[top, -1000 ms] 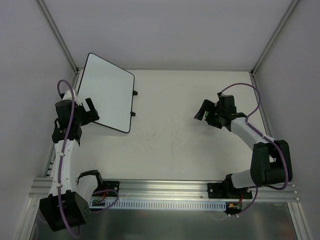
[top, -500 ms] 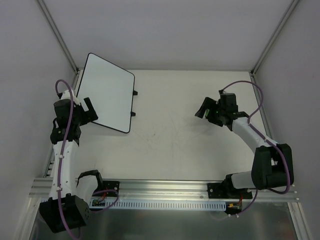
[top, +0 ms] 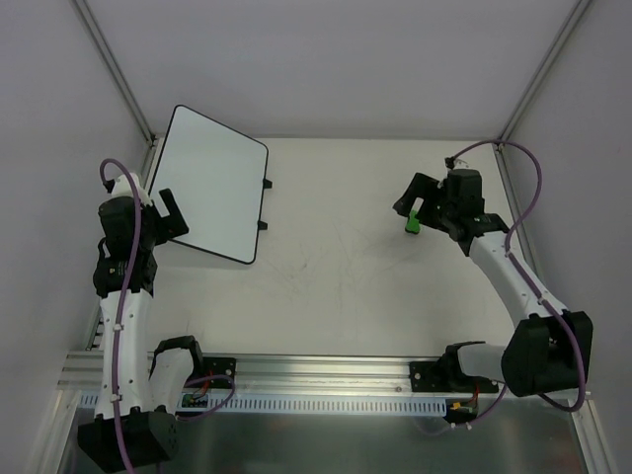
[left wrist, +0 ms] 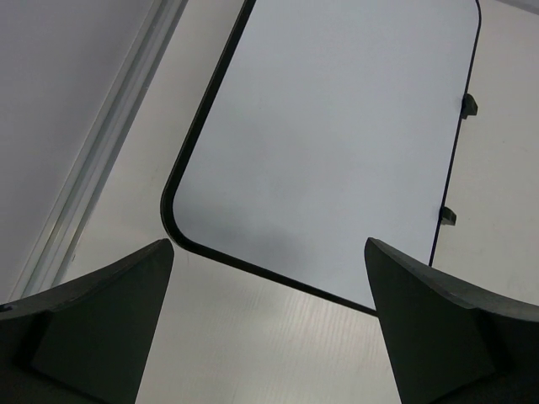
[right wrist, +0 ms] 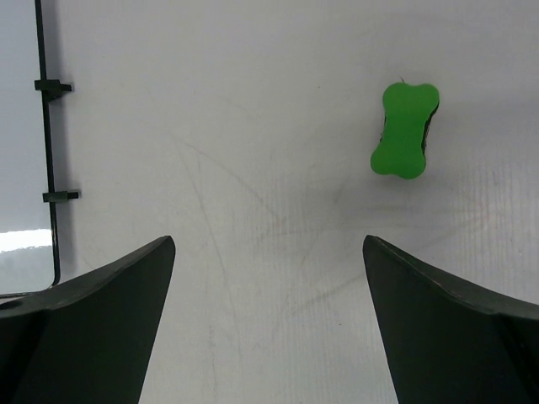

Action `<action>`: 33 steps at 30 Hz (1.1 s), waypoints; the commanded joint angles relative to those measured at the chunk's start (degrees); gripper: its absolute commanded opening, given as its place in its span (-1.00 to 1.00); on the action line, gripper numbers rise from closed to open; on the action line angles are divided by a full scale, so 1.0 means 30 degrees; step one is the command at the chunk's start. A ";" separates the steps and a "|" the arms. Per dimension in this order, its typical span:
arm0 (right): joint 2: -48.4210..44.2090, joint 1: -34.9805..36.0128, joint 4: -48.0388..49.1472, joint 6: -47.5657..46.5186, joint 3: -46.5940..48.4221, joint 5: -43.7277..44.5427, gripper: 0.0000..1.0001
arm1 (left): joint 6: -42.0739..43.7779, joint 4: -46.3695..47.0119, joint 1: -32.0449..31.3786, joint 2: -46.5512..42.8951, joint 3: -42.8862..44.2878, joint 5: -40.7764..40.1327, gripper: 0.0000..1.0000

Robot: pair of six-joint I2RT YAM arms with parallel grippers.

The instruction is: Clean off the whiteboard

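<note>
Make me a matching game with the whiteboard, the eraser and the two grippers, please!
Things:
1 whiteboard
2 eraser
3 left gripper
4 right gripper

Clues:
A green, lying loose on the table
B open, near the eraser
C white with a thin black rim
D open, at the whiteboard's near edge

Pairs: 1-C, 2-A, 3-D, 4-B

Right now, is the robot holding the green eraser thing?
No, the green eraser lies on the table, out past the right gripper, whose fingers are spread wide with nothing between them.
</note>
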 commanded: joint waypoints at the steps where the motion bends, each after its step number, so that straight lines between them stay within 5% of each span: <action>1: -0.0928 -0.0227 -0.0554 -0.0707 0.1198 0.0883 0.98 | 0.0550 -0.0608 -0.0231 -0.0556 0.0568 -0.0987 0.98; 11: -0.3970 -0.0696 -0.2458 -0.3781 0.5589 0.3665 0.98 | 0.0726 -0.2219 -0.0875 -0.1671 0.4314 -0.1252 0.98; 21: -0.6728 -0.0696 -0.2752 -0.9524 1.0423 0.5922 0.98 | 0.0931 -0.3333 -0.2221 -0.1994 1.1959 0.1150 0.97; 33: -1.0010 -0.0696 -0.2694 -1.1752 1.1189 0.6158 0.98 | 0.1810 -0.3568 -0.4010 -0.2374 1.6563 -0.0049 0.98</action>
